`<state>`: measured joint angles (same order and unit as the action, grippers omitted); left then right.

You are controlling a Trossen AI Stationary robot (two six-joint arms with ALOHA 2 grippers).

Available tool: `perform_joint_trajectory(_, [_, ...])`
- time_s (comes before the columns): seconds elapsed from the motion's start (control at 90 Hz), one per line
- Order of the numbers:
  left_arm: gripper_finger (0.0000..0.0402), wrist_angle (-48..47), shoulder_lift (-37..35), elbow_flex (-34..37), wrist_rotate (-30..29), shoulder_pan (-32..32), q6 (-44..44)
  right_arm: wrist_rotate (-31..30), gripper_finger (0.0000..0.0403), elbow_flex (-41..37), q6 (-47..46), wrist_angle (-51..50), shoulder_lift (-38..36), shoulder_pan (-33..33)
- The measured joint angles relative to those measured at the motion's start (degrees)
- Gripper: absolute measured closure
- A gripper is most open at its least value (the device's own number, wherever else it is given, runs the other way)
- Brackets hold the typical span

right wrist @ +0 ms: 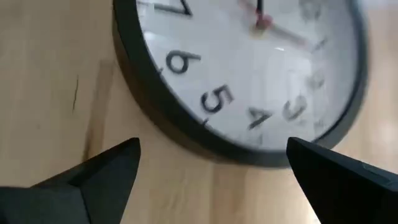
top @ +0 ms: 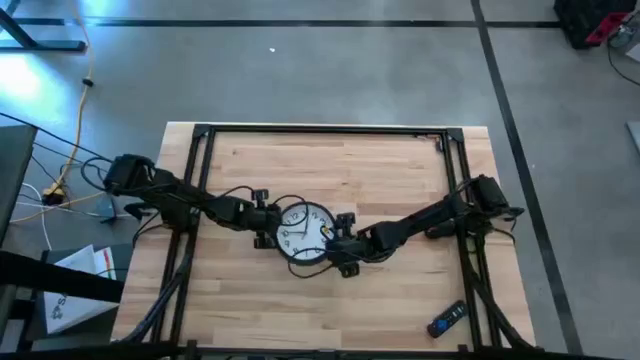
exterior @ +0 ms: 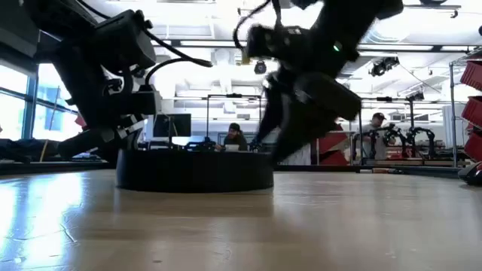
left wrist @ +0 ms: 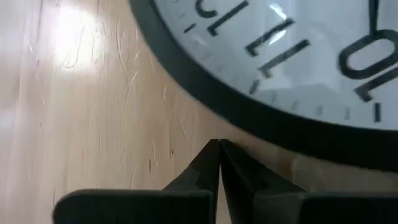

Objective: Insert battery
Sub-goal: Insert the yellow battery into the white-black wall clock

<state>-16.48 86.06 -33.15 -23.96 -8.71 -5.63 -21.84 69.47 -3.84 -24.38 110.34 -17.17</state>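
Clock face-up, flat — hands flanking

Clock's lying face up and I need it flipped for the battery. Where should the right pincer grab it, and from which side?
Judging by its pose, grip the black rim, not the glass. The clock lies flat and face up, so only its raised edge gives purchase. The right pincer is open, facing the rim by the 5, so come in level from that side. The left pincer is shut beside the rim by the 11.

Your wall clock lies face up mid-table, between both grippers. A remote control sits near the table's front right corner.
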Motion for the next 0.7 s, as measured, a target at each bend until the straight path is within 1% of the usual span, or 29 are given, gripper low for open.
perform_joint_trajectory(0.111, [0.0402, -0.93, -0.04, -0.01, -0.30, -0.01, -0.85, 0.29, 0.0027, -3.11, -5.24, -0.51, -0.02, -0.06])
perform_joint_trajectory(0.178, [0.0402, 0.02, -0.08, 0.34, -0.41, 0.00, -1.23, -0.39, 0.0027, -5.05, -7.78, 2.20, -0.24, -0.11])
perform_joint_trajectory(0.289, [0.0402, 2.97, -0.19, 1.60, 0.12, 0.00, -1.42, 0.11, 0.0027, -9.84, -10.51, 11.02, -0.47, 0.35])
perform_joint_trajectory(0.4, [0.0402, 3.00, -0.22, 2.01, 0.92, -0.21, -2.53, 2.26, 0.0027, -14.43, -12.02, 22.91, -0.40, 1.70])
perform_joint_trajectory(0.522, [0.0402, 2.94, -0.20, 2.05, 1.57, -1.21, -2.54, 5.77, 0.0027, -18.29, -13.18, 33.11, -0.19, 3.41])
perform_joint_trajectory(0.6, [0.0402, 2.82, -0.20, 2.04, 2.21, -2.22, -2.33, 7.23, 0.0027, -19.99, -13.66, 37.26, -0.10, 4.19])
perform_joint_trajectory(0.7, [0.0402, 1.48, -0.56, 2.03, 3.36, -3.22, -2.83, 6.79, 0.0027, -21.12, -13.70, 40.43, -0.03, 4.50])
